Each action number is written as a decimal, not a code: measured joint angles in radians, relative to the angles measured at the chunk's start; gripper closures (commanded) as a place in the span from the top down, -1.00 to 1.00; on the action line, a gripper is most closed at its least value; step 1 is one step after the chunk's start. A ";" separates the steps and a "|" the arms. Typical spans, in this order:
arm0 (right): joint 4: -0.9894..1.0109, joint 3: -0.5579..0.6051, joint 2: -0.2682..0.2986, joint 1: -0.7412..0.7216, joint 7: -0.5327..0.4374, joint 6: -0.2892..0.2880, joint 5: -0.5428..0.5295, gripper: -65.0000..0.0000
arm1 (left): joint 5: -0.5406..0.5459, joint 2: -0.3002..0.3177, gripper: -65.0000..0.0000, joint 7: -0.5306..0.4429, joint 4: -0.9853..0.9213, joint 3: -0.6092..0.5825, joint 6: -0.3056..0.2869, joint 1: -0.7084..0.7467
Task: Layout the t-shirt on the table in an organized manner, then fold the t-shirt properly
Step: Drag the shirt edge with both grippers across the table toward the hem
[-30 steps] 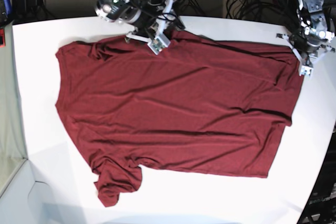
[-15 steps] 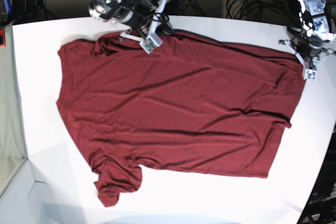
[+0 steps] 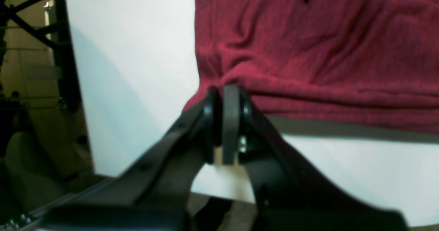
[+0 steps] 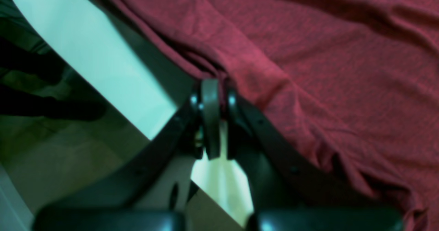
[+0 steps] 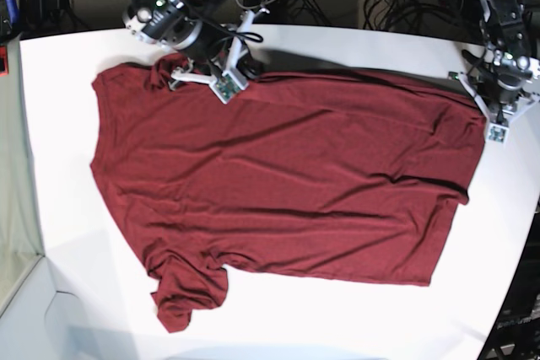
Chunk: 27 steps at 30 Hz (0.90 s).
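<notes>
The right gripper [image 4: 214, 87] has its fingers pinched on the t-shirt [image 4: 308, 69] edge — fabric bunched — above the white table [image 4: 99, 62].

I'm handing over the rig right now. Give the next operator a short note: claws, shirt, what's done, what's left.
Left claw: shut on the t-shirt, pinching its edge at a corner near the table edge.
Right claw: shut on the t-shirt's far edge, beside the bunched sleeve.
T-shirt: spread mostly flat across the table, some creases; near sleeve crumpled and folded over.
Done: rough spread, both claws gripping the far edge.
Left: smooth out the sleeves and creases, then do all the folding.
</notes>
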<state>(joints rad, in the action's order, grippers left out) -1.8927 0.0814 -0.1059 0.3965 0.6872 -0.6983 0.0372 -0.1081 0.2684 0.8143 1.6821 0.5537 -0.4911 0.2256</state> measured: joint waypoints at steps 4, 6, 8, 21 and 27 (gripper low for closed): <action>-0.001 0.000 0.000 -0.023 0.007 0.000 0.000 -1.00 | 0.000 0.000 -1.00 -0.003 0.007 0.000 0.000 -0.039; -0.005 0.000 0.000 -0.031 0.005 0.000 0.000 -1.00 | 0.000 0.011 -1.00 -0.002 0.006 -0.005 0.000 -0.056; -0.005 0.000 0.005 -0.048 0.005 0.000 0.000 -1.00 | 0.002 0.026 -1.00 0.000 0.000 -0.009 0.000 -0.079; -0.002 0.002 0.045 -0.202 0.077 0.000 0.000 -1.00 | -0.065 0.031 -1.00 -0.010 -0.136 -0.126 0.002 -0.288; 0.077 0.004 0.047 -0.272 0.084 0.000 -0.002 -1.00 | -0.101 0.010 -1.00 -0.011 -0.238 -0.214 0.002 -0.397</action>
<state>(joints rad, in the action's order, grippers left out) -1.8153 0.0853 -0.0586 0.1242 0.7715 -0.6987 0.0349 -0.2092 0.2779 0.8032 1.4441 0.3401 -0.4892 -0.1711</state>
